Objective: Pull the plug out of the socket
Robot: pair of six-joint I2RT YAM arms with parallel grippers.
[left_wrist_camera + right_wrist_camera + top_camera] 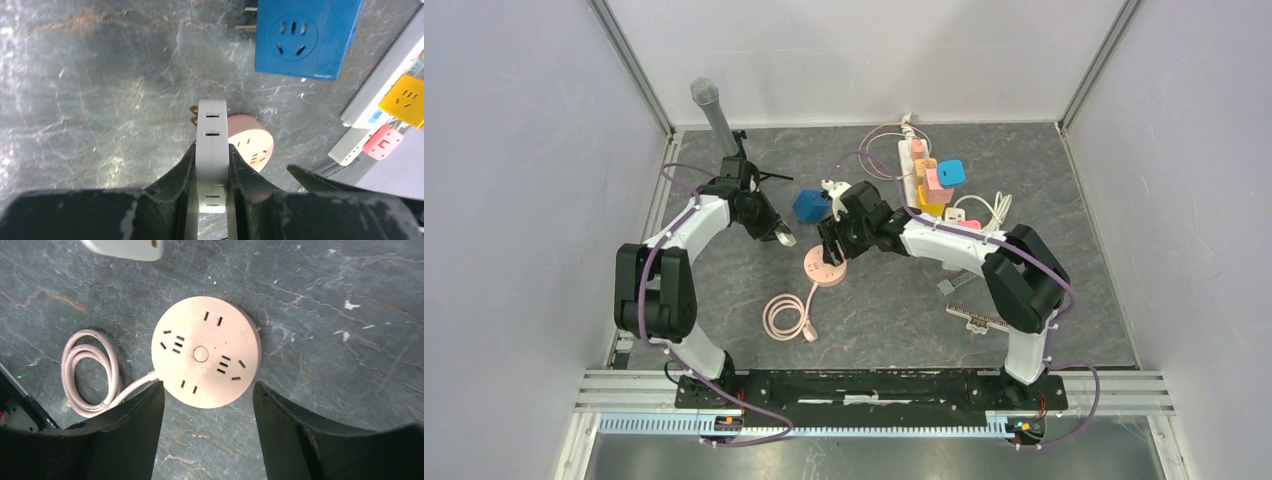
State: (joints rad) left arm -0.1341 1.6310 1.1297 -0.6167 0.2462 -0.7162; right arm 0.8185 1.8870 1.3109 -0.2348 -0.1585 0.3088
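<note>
My left gripper [213, 150] is shut on a white plug [213, 131]. The plug's brass prongs stick out to the left, free in the air above the table. The round pink socket [253, 144] lies on the table just beyond it, with no plug in its slots. In the top view, the left gripper [784, 237] holds the plug left of the pink socket [824, 268]. My right gripper [208, 388] is open, its fingers either side of the near edge of the pink socket [206, 357], not touching it. The white plug [125, 249] shows at that view's top edge.
The socket's pink cord [787, 317] is coiled in front of it. A blue cube adapter [809, 206] lies behind the socket. A white power strip [914, 165] with several coloured adapters lies at the back right, beside a white cable [986, 210]. A grey microphone [714, 115] stands back left.
</note>
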